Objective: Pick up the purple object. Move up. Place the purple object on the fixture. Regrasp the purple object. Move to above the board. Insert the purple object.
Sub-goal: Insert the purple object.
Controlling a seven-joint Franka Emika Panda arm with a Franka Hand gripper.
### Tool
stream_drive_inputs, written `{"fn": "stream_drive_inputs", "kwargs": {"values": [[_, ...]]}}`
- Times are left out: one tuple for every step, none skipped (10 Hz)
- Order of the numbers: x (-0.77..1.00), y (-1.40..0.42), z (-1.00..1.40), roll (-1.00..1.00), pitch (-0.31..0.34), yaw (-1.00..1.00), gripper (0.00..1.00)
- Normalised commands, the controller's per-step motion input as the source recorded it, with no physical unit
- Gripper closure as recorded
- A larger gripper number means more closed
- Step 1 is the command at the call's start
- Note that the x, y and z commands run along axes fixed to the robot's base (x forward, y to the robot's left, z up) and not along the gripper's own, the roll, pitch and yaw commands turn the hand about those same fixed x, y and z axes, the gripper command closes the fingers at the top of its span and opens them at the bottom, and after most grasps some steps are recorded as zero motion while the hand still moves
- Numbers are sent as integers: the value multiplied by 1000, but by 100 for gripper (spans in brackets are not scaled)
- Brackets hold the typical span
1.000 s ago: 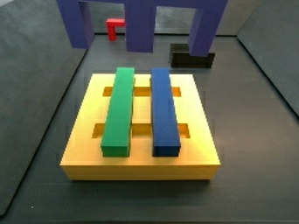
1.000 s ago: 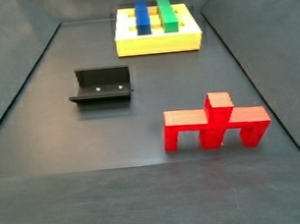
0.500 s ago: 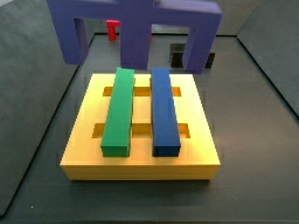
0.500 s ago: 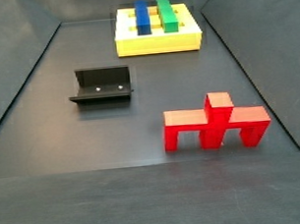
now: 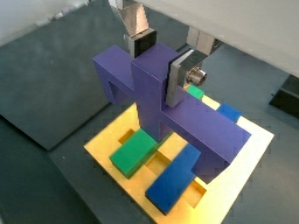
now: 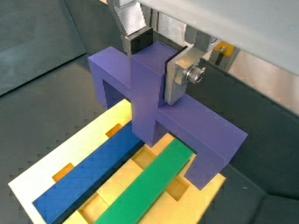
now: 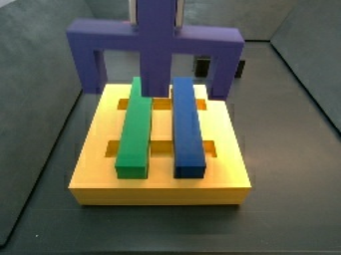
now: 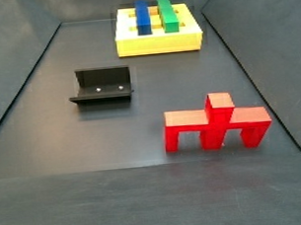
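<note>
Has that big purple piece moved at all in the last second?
Yes. In a side view the purple object, held in the end effector, has come down toward the yellow board; its crossbar, earlier at the top edge of the frame, now shows lower down.

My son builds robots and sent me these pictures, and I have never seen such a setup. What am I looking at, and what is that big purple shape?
This is a single robot arm with a two-finger gripper. Two cameras ride on its wrist and look down past its flat silver fingers; two others stand fixed beside the dark floor.

In both wrist views the gripper is shut on the stem of the purple object, a purple-blue plastic block with a wide crossbar and two end legs. It hangs legs down, above the board, a thick yellow slotted slab bearing a long green bar and a long blue bar.

In a side view you also see the fixture, a small black holder, and a similar red piece standing unused on the floor.
</note>
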Motion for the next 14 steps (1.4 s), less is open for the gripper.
{"fn": "stream_drive_inputs", "kwargs": {"values": [[3, 0, -403, -103, -410, 0, 100], [-37, 0, -431, -3, -403, 0, 100], [-37, -6, -391, 120, -364, 0, 100], [0, 0, -369, 236, -81, 0, 100], [0, 0, -426, 176, 0, 0, 100], [0, -103, -326, 173, -4, 23, 100], [0, -126, -257, 141, -10, 117, 100], [80, -120, -243, 144, -14, 200, 100], [0, -29, -186, 133, -4, 97, 100], [31, -54, -206, 54, 0, 51, 100], [111, 0, -194, 9, 0, 0, 100], [117, -57, -114, 0, 0, 0, 100], [57, -86, -100, 0, 0, 0, 100], [11, -31, -154, 1, 0, 0, 100]]}}
